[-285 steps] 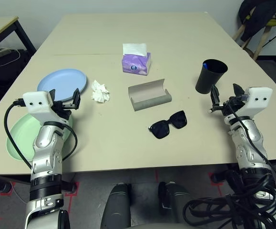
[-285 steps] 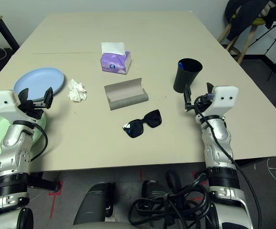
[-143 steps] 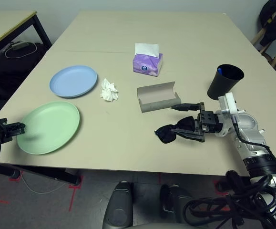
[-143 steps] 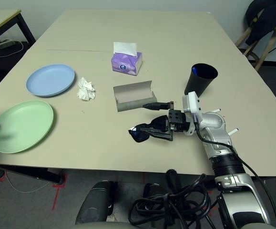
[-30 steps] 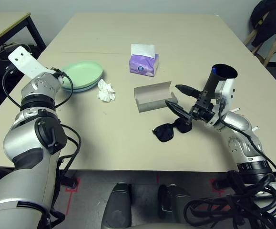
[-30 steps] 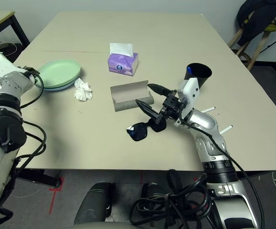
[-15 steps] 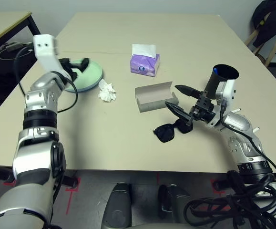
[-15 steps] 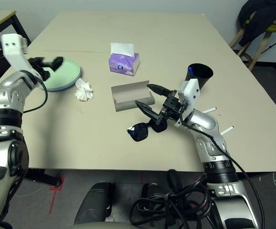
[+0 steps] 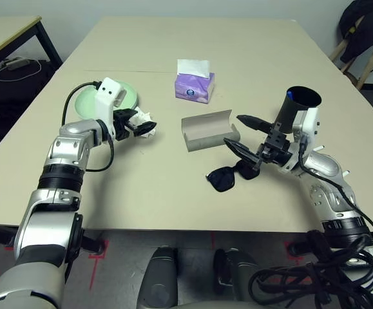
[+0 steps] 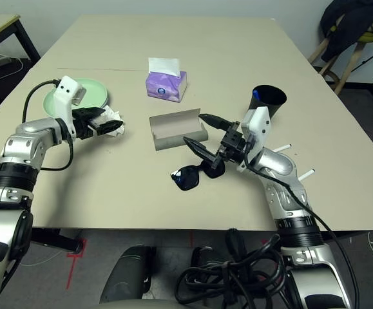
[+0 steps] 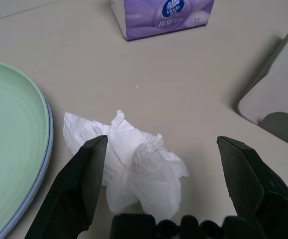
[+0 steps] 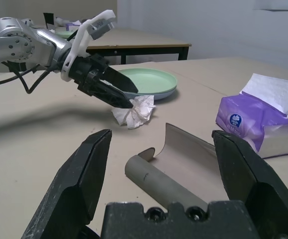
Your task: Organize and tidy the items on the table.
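Observation:
My left gripper (image 9: 139,127) stands open with a finger on each side of the crumpled white tissue (image 11: 134,169), which lies on the table (image 9: 154,187). Just beyond the tissue, the mint green plate (image 10: 76,96) rests on top of the pale blue plate (image 11: 40,185), whose rim shows beneath it. My right gripper (image 9: 242,135) is open and empty, hovering well above the black sunglasses (image 9: 228,175). The grey glasses case (image 9: 207,129) lies open beside them. The black cup (image 9: 296,106) stands behind my right wrist, with the blue-capped pen (image 9: 288,95) inside it.
A purple tissue box (image 9: 194,82) stands behind the case. A smaller table with black legs (image 9: 6,32) is at the far left. A chair draped in dark clothing (image 9: 366,26) stands at the far right. The near middle of the table is bare.
My left arm has swung from over the stacked plates down to the tissue, and its fingers now flank it. The sunglasses have not moved.

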